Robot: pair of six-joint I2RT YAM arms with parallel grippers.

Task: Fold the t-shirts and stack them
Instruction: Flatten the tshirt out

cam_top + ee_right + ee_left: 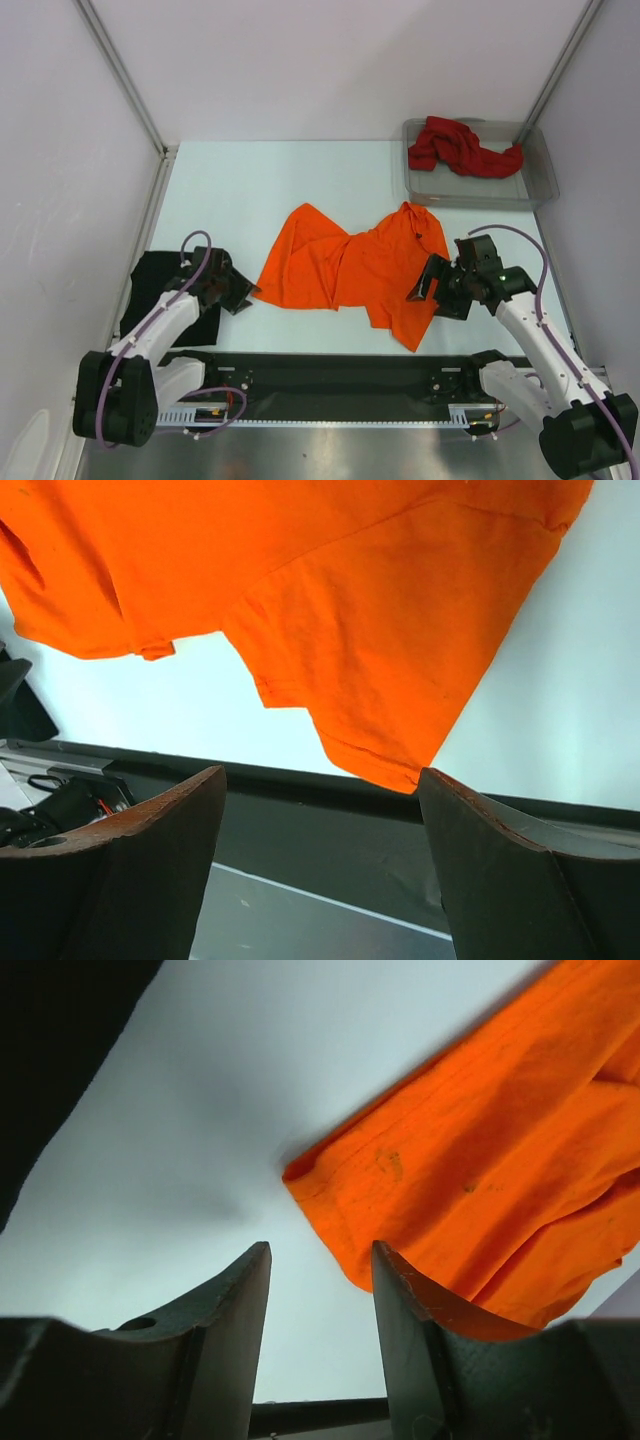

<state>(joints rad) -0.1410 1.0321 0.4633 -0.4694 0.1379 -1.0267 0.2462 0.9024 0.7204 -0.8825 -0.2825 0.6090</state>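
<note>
Black-fingered, the left gripper (320,1250) stands half-parted and empty at one corner of the orange t-shirt (340,265) crumpled on the table (260,180), the right gripper (320,775) wide and empty at its other side — black t-shirt (160,275) lying far left, dark red t-shirt (460,148) in the tray (540,185).

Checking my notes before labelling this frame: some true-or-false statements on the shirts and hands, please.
1. The dark red shirt lies in the tray. True.
2. The orange shirt is neatly folded. False: it lies spread and rumpled on the table.
3. The left hand grips the orange shirt. False: it is open, empty, just short of the shirt's corner.
4. The black shirt lies beside the left arm. True.
5. The right hand is open. True.
</note>
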